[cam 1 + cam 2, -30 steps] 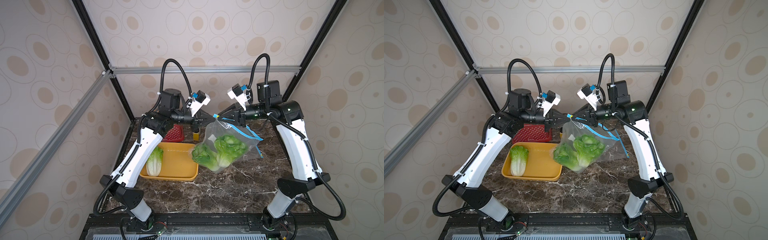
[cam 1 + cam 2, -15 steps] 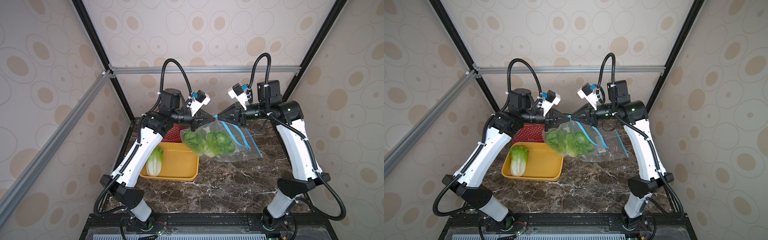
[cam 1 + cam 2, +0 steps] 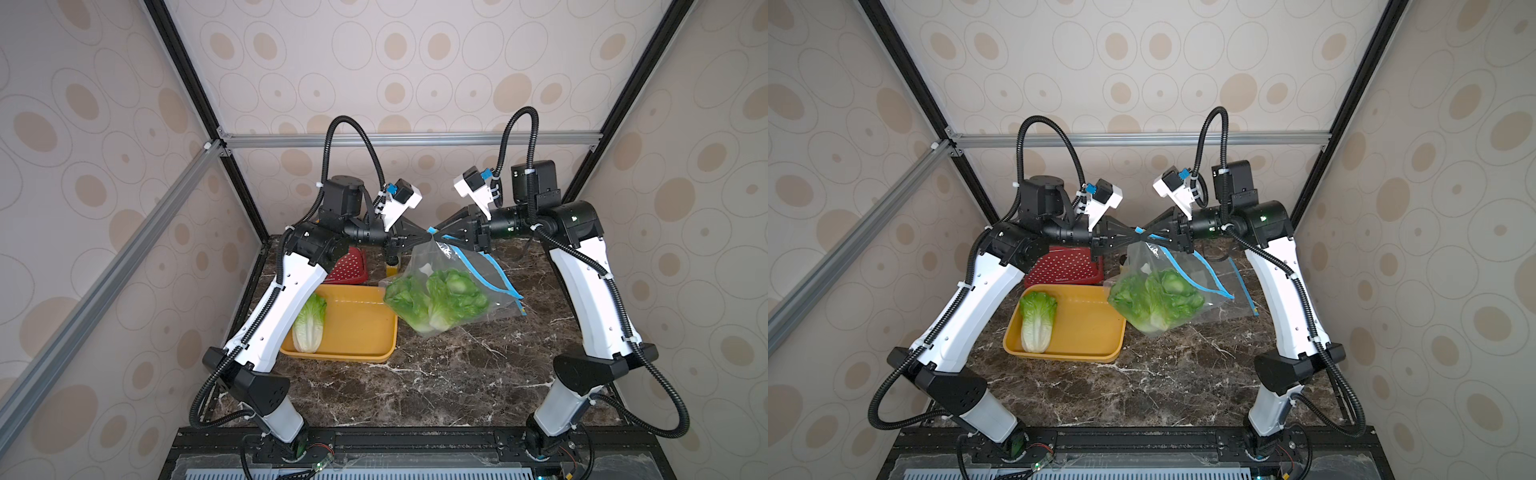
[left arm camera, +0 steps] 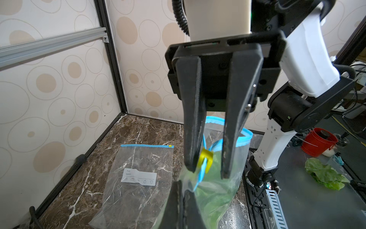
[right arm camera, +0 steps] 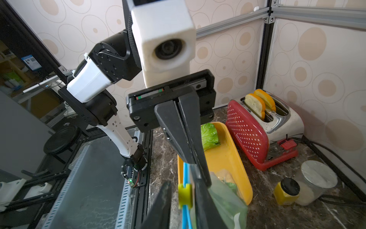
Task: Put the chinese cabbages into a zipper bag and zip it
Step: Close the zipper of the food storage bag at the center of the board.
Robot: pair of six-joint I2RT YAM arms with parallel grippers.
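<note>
Left gripper [image 5: 199, 177]: jaws pressed together on the top corner of the zipper bag [image 3: 453, 266], with the blue zip track [image 5: 185, 172] running out of the pinch. Right gripper [image 4: 208, 171]: jaws apart, straddling the yellow slider [image 4: 206, 160]; one finger touches it, no clamp evident.

Change: half a second back the bag was swung up toward the tray side, nearly level. Now it hangs down from the pinched corner again, much as a second ago. The mouth reads open, since the track loops wide in the left wrist view. Judgement: a shake to settle the load, zip not yet drawn.

Of the chinese cabbages, two heads [image 3: 436, 299] sit low in the bag, white bases down. The third head [image 3: 308, 328] lies in the yellow tray [image 3: 361, 336], so loading looks unfinished.

Surface: dark veined marble tabletop [image 3: 415, 382]. A spare empty bag [image 4: 138, 178] lies flat beyond the held one. Farther back are a red toaster [image 5: 257, 128] with slices up, a small yellow jar [image 5: 286, 191] and a lidded clear tub [image 5: 316, 178]. Room: circle-patterned wall panels [image 3: 374, 62] on black-and-aluminium framing.
</note>
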